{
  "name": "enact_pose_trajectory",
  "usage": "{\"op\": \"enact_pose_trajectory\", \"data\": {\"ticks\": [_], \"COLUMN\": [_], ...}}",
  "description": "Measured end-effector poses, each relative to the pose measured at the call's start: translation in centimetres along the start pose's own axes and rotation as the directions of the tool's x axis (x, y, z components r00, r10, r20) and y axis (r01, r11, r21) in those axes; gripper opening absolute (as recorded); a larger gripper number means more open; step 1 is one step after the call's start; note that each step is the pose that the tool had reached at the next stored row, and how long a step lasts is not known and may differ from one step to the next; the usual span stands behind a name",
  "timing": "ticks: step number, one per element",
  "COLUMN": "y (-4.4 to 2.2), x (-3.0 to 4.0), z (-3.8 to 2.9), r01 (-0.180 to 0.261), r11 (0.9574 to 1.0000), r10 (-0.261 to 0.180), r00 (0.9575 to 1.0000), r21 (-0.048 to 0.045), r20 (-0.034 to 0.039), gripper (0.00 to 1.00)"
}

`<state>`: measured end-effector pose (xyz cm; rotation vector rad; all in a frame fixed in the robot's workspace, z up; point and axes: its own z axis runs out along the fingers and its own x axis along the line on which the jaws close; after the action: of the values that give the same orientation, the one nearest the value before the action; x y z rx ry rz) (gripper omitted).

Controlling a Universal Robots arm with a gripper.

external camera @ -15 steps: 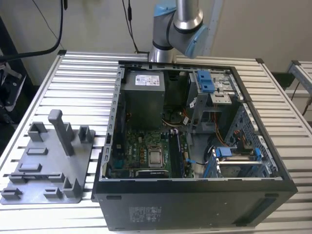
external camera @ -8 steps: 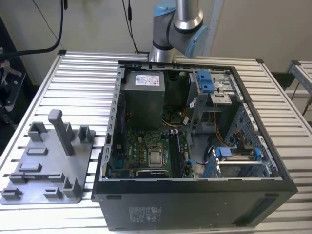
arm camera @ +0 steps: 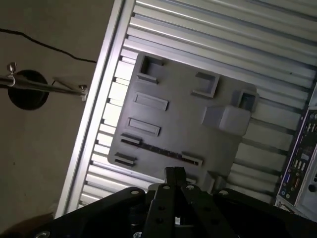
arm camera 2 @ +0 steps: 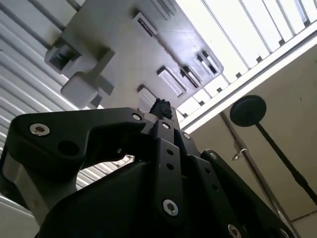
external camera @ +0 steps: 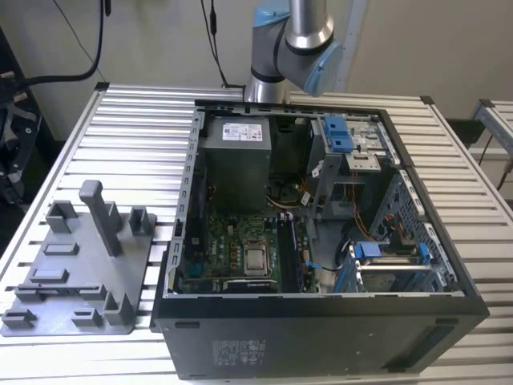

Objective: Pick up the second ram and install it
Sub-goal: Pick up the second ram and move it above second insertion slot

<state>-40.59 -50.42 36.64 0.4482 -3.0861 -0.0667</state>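
Observation:
In both wrist views my black gripper (arm camera: pixel 173 172) (arm camera 2: pixel 161 105) hangs high above the grey holder tray (arm camera: pixel 183 124) (arm camera 2: pixel 119 54). Its fingertips are drawn together with nothing between them. A thin dark strip (arm camera: pixel 158 150) runs between two end clips on the tray just ahead of the fingertips. It looks like the second ram standing on edge, and I cannot tell more of it. The exterior view has the same tray (external camera: pixel 80 281) on the slatted table at its left and the arm's base joint (external camera: pixel 288 40) behind the open computer case (external camera: pixel 321 233).
The tray carries an upright grey post (external camera: pixel 100 216) (arm camera: pixel 225 119) and several small brackets. The case holds a power supply (external camera: pixel 236 160), motherboard (external camera: pixel 240 249) and blue drive caddies (external camera: pixel 337 132). A round stand foot (arm camera: pixel 27 89) and a cable lie on the floor beside the table edge (arm camera: pixel 94 114).

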Motion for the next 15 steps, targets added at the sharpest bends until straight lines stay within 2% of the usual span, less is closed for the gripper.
{"op": "enact_pose_trajectory", "data": {"ticks": [4, 7, 11, 15], "y": [0.01, 0.01, 0.0, 0.0], "x": [0.02, 0.02, 0.02, 0.02], "z": [0.02, 0.01, 0.05, 0.15], "r01": [0.068, 0.122, 0.194, 0.264], "r11": [0.9977, 0.9925, 0.9809, 0.9644], "r10": [-0.068, -0.122, -0.194, -0.264], "r00": [0.9977, 0.9925, 0.9809, 0.9644], "r21": [0.0009, 0.0016, 0.0023, 0.0027], "r20": [-0.0028, -0.0056, -0.0091, -0.0125], "gripper": [0.11, 0.11, 0.11, 0.11]}}
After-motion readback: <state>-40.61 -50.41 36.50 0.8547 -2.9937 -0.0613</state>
